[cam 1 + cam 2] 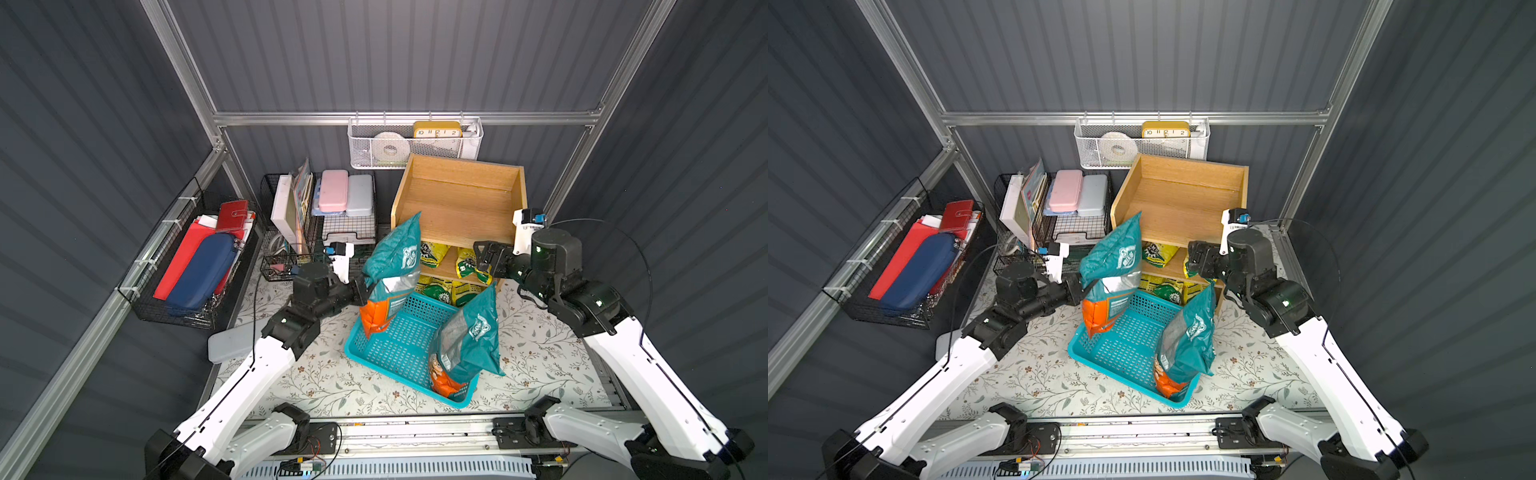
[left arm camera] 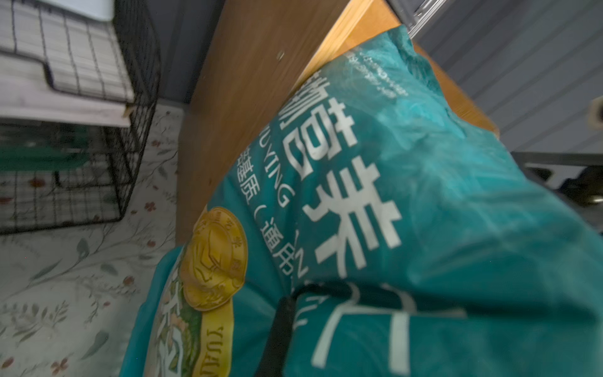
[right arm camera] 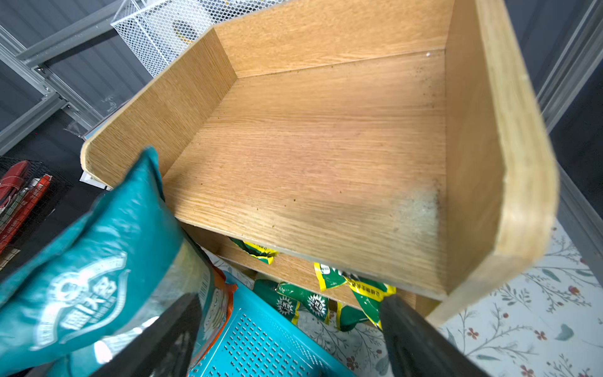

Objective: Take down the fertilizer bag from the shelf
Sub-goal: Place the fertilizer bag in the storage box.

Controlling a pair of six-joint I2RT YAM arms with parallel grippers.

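Two teal bags are off the shelf (image 1: 457,199). The second bag (image 1: 473,336) stands in the basket's (image 1: 399,336) near corner. The bag (image 1: 392,257) I am handling hangs from my left pincer (image 1: 364,291), which is pinched tight on its side edge. It is just in front of the shelf's left panel, and its orange bottom is over the basket's left rim; I cannot tell if they touch. My right pincer (image 1: 484,259) is spread wide and holds nothing, near the middle tier's packets (image 1: 434,253).

I judge the job now is to lower it bottom first onto the free basket floor and let go only once the weight rests. The film looks slick and crinkled, and the fill is loose and sagging, so an edge pinch may slip. The basket is stiff perforated plastic. The shelf is smooth grained wood, its top tier bare.
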